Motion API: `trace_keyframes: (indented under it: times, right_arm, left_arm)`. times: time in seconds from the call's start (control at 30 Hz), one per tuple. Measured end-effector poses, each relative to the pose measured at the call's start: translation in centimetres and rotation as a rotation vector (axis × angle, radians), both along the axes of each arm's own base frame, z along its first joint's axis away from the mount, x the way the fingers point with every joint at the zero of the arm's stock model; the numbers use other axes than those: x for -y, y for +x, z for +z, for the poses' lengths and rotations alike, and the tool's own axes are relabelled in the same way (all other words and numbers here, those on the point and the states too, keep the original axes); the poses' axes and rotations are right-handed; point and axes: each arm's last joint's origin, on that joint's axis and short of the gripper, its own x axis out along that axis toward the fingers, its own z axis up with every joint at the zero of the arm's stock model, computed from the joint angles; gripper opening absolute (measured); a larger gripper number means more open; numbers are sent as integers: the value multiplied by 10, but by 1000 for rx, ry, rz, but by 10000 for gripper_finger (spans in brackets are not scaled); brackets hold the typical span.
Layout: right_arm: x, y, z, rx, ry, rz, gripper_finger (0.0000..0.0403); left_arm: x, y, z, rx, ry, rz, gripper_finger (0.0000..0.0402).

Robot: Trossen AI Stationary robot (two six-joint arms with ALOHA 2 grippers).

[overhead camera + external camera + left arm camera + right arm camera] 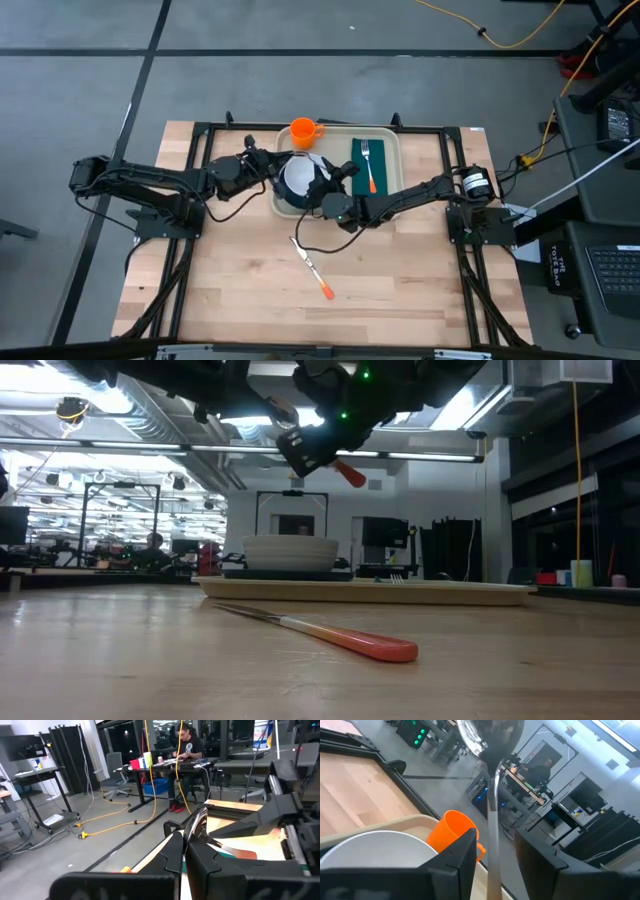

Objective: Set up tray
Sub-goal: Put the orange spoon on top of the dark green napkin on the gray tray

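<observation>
The beige tray point(392, 138) lies at the table's far middle. On it are an orange cup point(304, 130), a white bowl point(298, 180) and a green napkin point(372, 170) with a fork point(367, 158) lying on top. My right gripper point(318, 192) is over the bowl, part open around a spoon point(492, 815) with an orange handle point(350, 472). My left gripper point(272, 172) is level at the tray's left end, shut point(186, 840). The spoon's metal bowl point(197, 822) shows just past its fingertips. My left gripper may touch the spoon's metal bowl, but I cannot tell. My right gripper has the spoon's stem point(493, 855) between its two fingers, which come level from the table's right and lie across it. The fingers stand apart from the stem, not yet touching it. The spoon is clear of the tray and tilted, bowl end up, handle end below the fingers.
A knife with an orange handle point(312, 268) lies on the bare wood near the table's middle, in front of the tray. The black frame rails point(200, 150) run along the table's sides. People sit at desks beyond the table's far edge point(187, 745).
</observation>
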Motion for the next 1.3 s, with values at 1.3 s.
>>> trace_keyframes:
  times: [1.3]
  right_arm:
    - [1,1,0,7,11,28,21]
  left_arm:
    - [0,0,-1,-7,-1,1,2]
